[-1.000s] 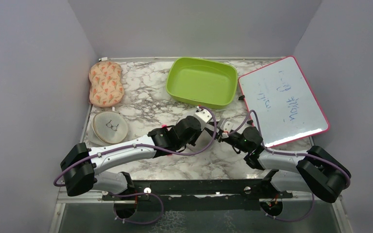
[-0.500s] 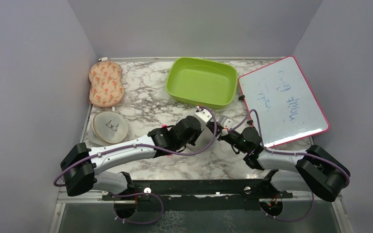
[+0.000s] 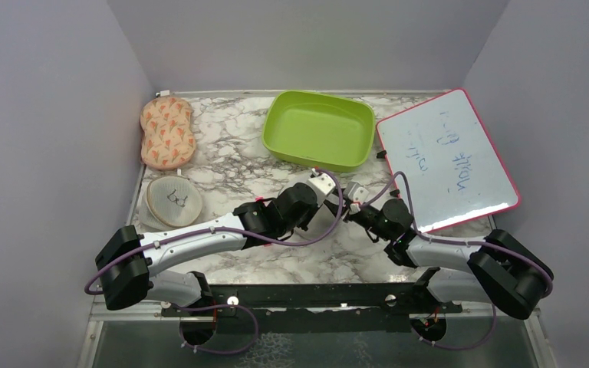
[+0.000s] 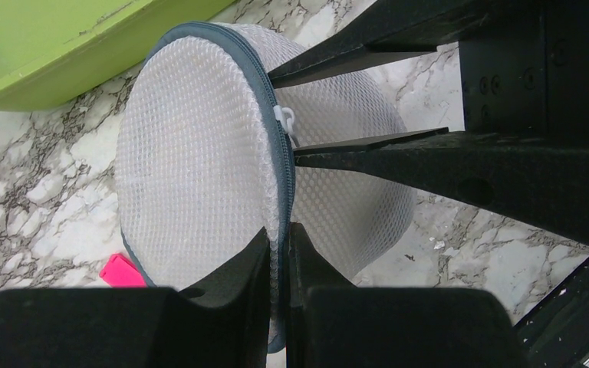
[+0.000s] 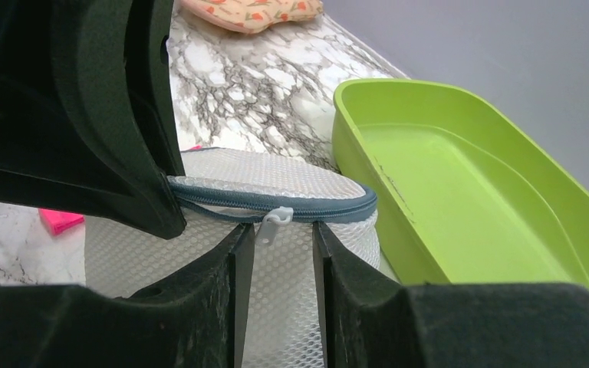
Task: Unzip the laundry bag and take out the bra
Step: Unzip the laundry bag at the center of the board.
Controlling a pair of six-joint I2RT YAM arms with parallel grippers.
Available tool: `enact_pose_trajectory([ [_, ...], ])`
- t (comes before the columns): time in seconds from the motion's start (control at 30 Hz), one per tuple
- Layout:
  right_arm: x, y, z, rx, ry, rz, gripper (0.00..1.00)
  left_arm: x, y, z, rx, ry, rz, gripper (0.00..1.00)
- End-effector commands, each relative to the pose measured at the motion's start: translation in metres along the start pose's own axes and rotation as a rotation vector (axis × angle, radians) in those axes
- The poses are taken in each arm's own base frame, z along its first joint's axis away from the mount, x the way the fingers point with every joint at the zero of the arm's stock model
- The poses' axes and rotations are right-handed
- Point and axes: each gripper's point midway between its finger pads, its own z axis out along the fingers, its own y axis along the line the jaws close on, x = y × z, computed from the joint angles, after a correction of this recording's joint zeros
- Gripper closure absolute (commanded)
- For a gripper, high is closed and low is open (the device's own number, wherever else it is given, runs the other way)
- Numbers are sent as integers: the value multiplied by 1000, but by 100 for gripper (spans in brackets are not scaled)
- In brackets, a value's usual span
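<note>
The laundry bag (image 4: 199,153), a round white mesh case with a grey-blue zip rim, is held on edge above the marble table. My left gripper (image 4: 278,230) is shut on its zip rim. My right gripper (image 5: 282,228) is open, one finger on each side of the white zip pull (image 5: 274,222), which hangs close to the left finger. In the left wrist view the right fingers (image 4: 368,149) reach in on either side of the pull (image 4: 284,116). From above, both grippers (image 3: 324,188) (image 3: 355,207) meet at mid-table and cover the bag. The bra is hidden.
A green tray (image 3: 318,129) stands just behind the bag, and a pink-framed whiteboard (image 3: 449,161) lies at the right. A beige mesh case with a bra icon (image 3: 174,201) and a peach patterned pad (image 3: 167,132) sit at the left. A pink scrap (image 4: 123,272) lies under the bag.
The right wrist has shifted slightly sideways. The left arm has stayed still with the bag.
</note>
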Motion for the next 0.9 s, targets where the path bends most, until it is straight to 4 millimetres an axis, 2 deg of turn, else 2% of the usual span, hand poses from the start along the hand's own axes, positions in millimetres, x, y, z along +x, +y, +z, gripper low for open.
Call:
enact_pose_trajectory([
  [0.0, -15, 0, 10, -22, -56, -3, 67, -14, -4, -8, 35, -33, -8, 100],
  [0.17, -12, 1, 13, -24, -50, -8, 75, -15, -4, -8, 34, -36, -13, 100],
  [0.33, -13, -8, 9, 28, -43, 4, 83, -14, -3, -9, 30, -36, -12, 100],
  [0.67, -7, -8, 3, 45, -18, 34, 99, -13, -1, -10, 22, -35, -11, 100],
  [0.87, -4, -11, 0, 63, 6, 50, 99, -8, -1, -9, 22, -15, 9, 100],
])
